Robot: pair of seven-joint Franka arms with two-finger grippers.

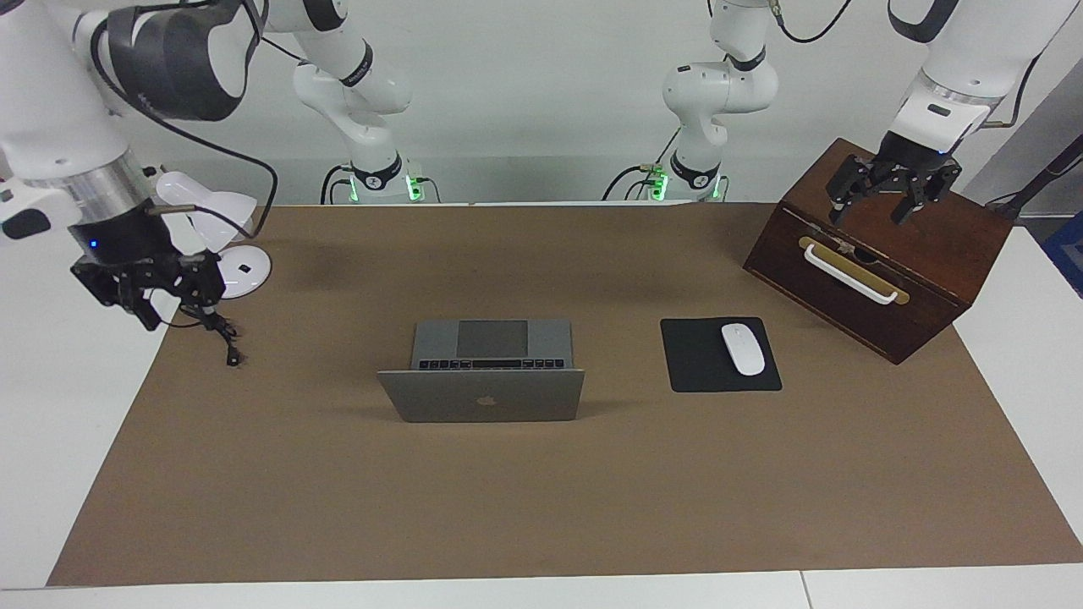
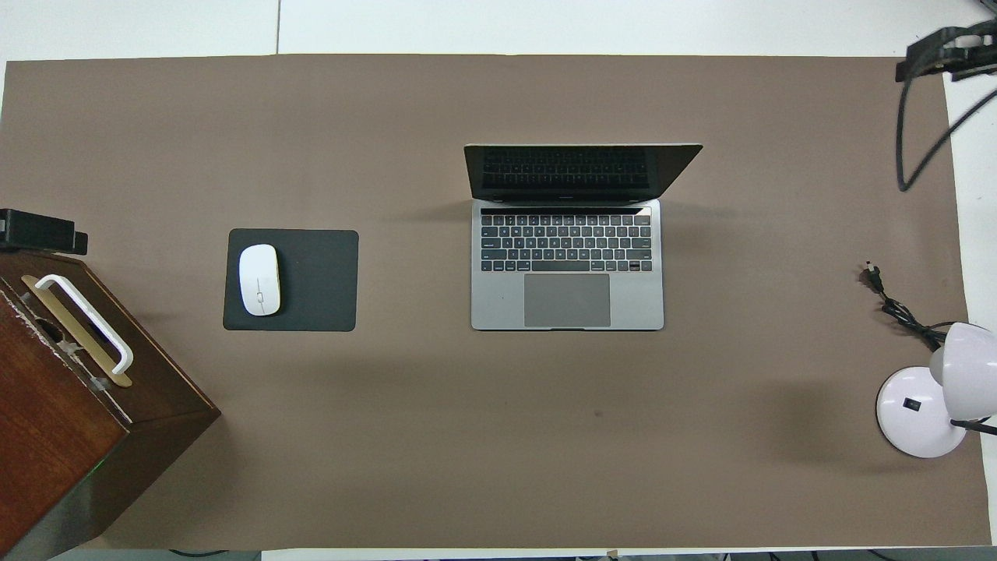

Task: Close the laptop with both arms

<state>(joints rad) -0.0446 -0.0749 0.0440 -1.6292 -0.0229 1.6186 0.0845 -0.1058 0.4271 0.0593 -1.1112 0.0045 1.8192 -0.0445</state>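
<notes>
Two grippers, neither on the job yet. Right gripper (image 1: 151, 290) hangs beyond the lamp cord (image 1: 222, 331), finger state unclear; left gripper (image 1: 893, 188), fingers spread, waits above the wooden drawer box (image 1: 880, 271). Laptop (image 1: 482, 370) mid-table, lid upright, untouched: closing entirely ahead.

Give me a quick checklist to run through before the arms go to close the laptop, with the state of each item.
1. Laptop lid open, nothing lying on the keyboard: ok.
2. Mouse on its mouse pad, apart from the laptop: ok.
3. Left gripper open over the wooden box, holding nothing: ok.
4. Right gripper beyond the lamp cord, clear of it: ok.
5. Either gripper at the lid: not ok, both are at the table's ends.
</notes>
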